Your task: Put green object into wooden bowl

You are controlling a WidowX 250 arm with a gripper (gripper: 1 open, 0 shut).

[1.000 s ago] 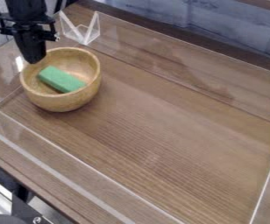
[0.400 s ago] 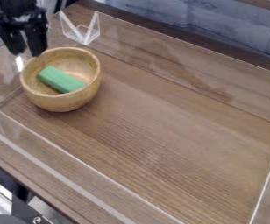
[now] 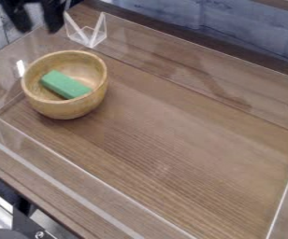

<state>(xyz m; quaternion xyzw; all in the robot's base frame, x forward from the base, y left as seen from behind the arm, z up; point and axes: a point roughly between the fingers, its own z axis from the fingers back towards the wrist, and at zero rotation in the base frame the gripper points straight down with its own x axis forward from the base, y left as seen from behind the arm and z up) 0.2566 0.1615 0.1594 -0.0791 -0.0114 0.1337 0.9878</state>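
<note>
**Block is in the bowl, end effector lifts clear**

The green object (image 3: 65,85) lies inside the wooden bowl (image 3: 89,102), resting on the bowl floor toward its left side, tilted on a diagonal and not touching anything above it. The bowl stands on the wooden surface (image 3: 184,140) near the far left corner, inside the low clear walls that ring the work area.

What has changed is the end effector (image 3: 42,13). A second ago it hung low at the bowl's far left rim with its fingers drawn together; shortly after, it stood a little higher with the fingers parted. Now it has climbed to the top left edge of the view, where only its dark lower part shows, blurred by motion and partly cut off. From that glimpse it reads as released: the fingers look spread, and nothing green or otherwise is carried between them. The block has kept its place in the bowl through all of this, and the bowl has not shifted.

Judged from how things lie, the placing is done: the block sits wholly within the rim, with no part over the edge. What seems to remain is only for the arm to finish drawing away.
</note>
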